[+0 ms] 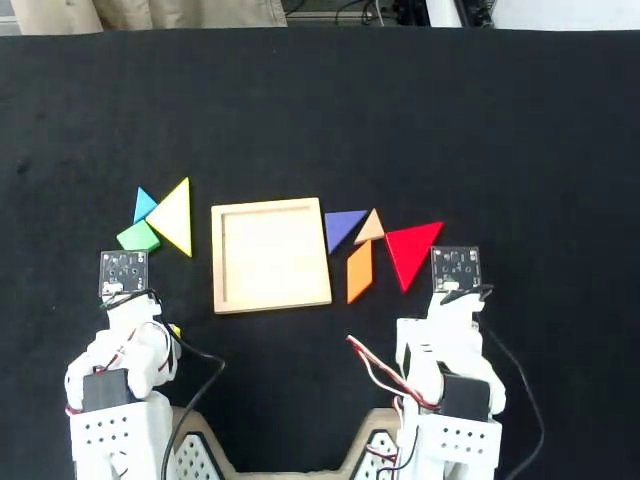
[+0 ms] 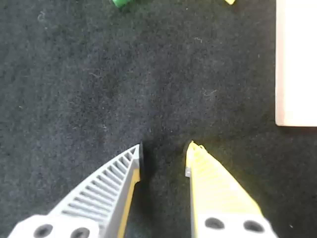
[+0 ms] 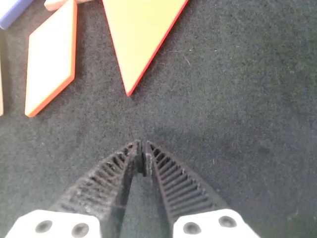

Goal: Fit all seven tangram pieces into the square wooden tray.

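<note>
The square wooden tray (image 1: 270, 255) lies empty at the table's centre, and its edge (image 2: 296, 64) shows in the left wrist view. To its left are a yellow triangle (image 1: 175, 215), a small light-blue triangle (image 1: 144, 204) and a green piece (image 1: 138, 237). To its right are a blue triangle (image 1: 343, 227), a small peach triangle (image 1: 371, 228), a red triangle (image 1: 410, 250) and an orange parallelogram (image 1: 359, 270). My left gripper (image 2: 164, 153) hovers open over bare cloth, just short of the green piece (image 2: 120, 2). My right gripper (image 3: 142, 148) is shut and holds nothing, just short of the red triangle's (image 3: 141, 29) tip, with the parallelogram (image 3: 52, 54) beside it.
Black cloth covers the table. Both arm bases (image 1: 110, 420) (image 1: 450, 420) stand at the near edge with cables trailing between them. Bare cloth stretches beyond the tray to the far edge.
</note>
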